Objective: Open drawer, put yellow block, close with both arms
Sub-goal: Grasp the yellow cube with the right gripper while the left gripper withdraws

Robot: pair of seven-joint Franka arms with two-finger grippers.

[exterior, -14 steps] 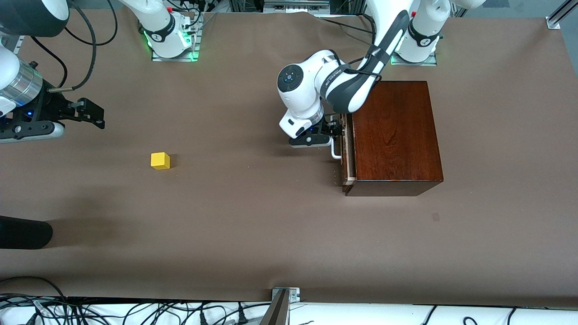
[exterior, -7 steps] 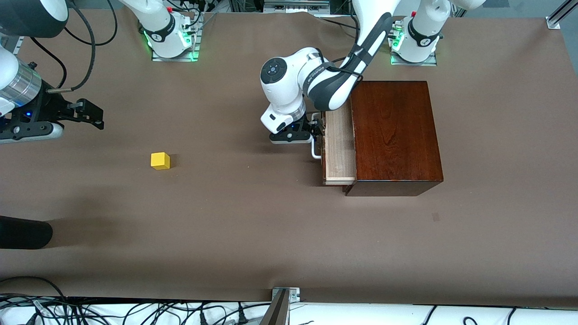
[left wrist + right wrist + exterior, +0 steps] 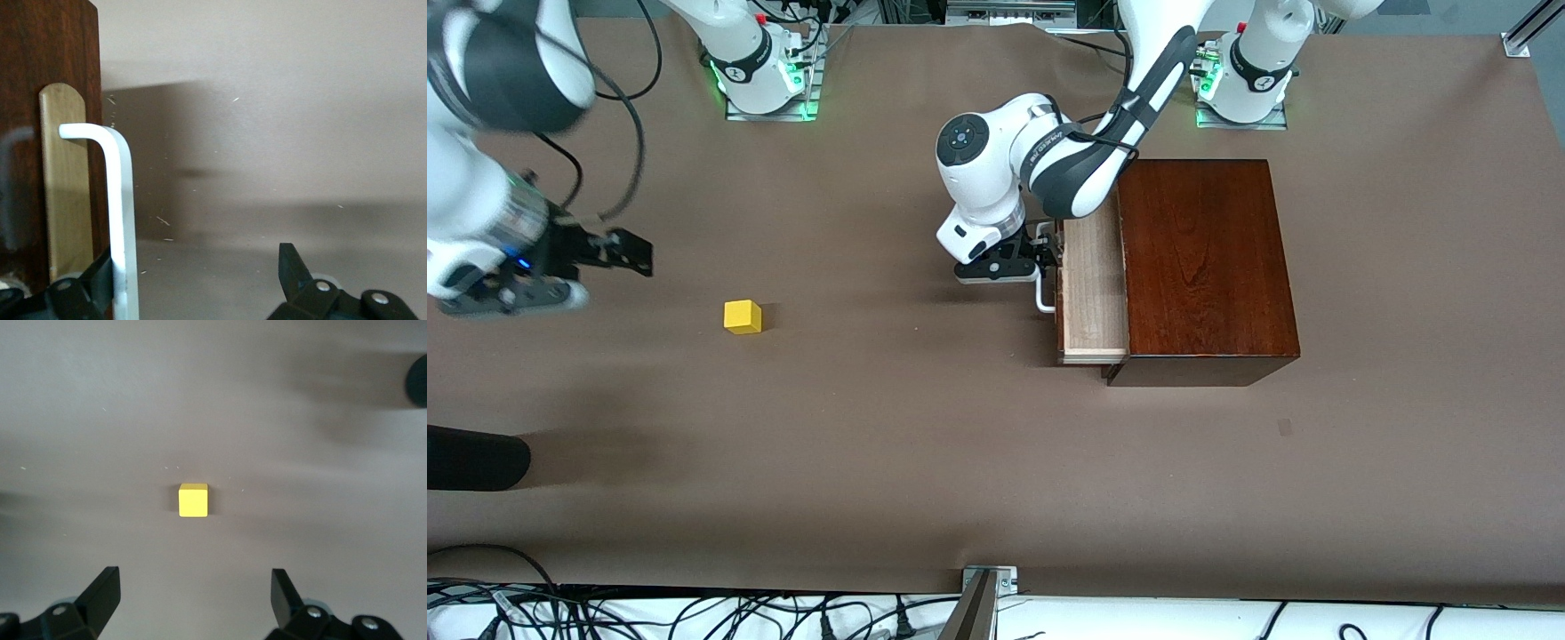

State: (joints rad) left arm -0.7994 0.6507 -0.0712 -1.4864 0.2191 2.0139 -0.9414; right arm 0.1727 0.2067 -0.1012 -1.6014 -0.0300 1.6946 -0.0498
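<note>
The drawer stands pulled out of the mahogany box, its pale wood tray empty. My left gripper is at the drawer's white handle. In the left wrist view the gripper is open, with the handle just inside one finger, against the dark drawer front. The yellow block lies on the table toward the right arm's end. My right gripper is open and empty above the table beside the block. In the right wrist view the block lies ahead of that gripper.
A dark rounded object lies at the table's edge toward the right arm's end, nearer the camera than the block. Cables and a metal bracket run along the near edge. Brown cloth covers the table.
The left gripper pulled the drawer from nearly closed to well out. The right arm has come down a little.
</note>
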